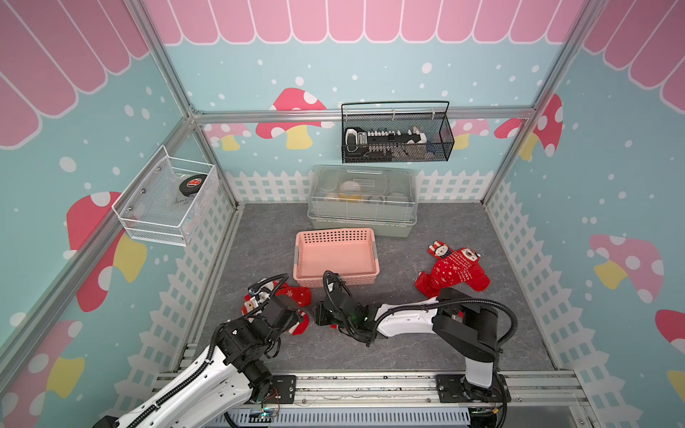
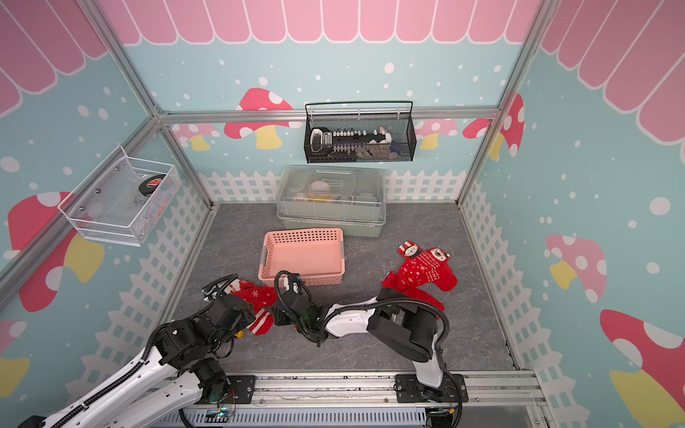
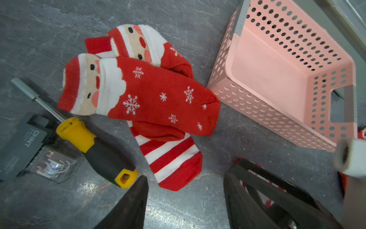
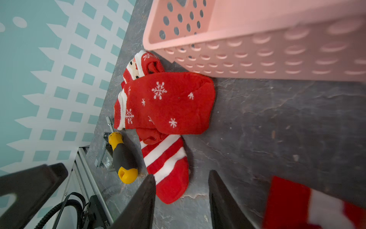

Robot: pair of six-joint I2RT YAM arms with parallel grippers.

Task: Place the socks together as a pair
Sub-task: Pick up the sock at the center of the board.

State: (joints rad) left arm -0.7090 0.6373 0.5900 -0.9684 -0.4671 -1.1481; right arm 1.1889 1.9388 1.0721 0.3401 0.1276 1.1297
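Left wrist view has my left gripper (image 3: 186, 204) with its jaws standing apart, nothing between them, poised by the near end of the Santa socks (image 3: 158, 95). My right gripper (image 4: 182, 200) is likewise slack and empty, aimed at the same heap from the right. I count two Santa faces there, one sock laid across its twin. I judge that overlap to be the pairing, made at the near left just beside the one pink basket (image 3: 257, 119). One striped foot (image 3: 172, 158) pokes out beneath; whose, I cannot tell. One screwdriver (image 3: 99, 150) lies just beside it. In a top view a second heap (image 1: 454, 272) sits well apart to the right, showing two faces. One blurred striped scrap (image 4: 293, 204) shows by my right arm.
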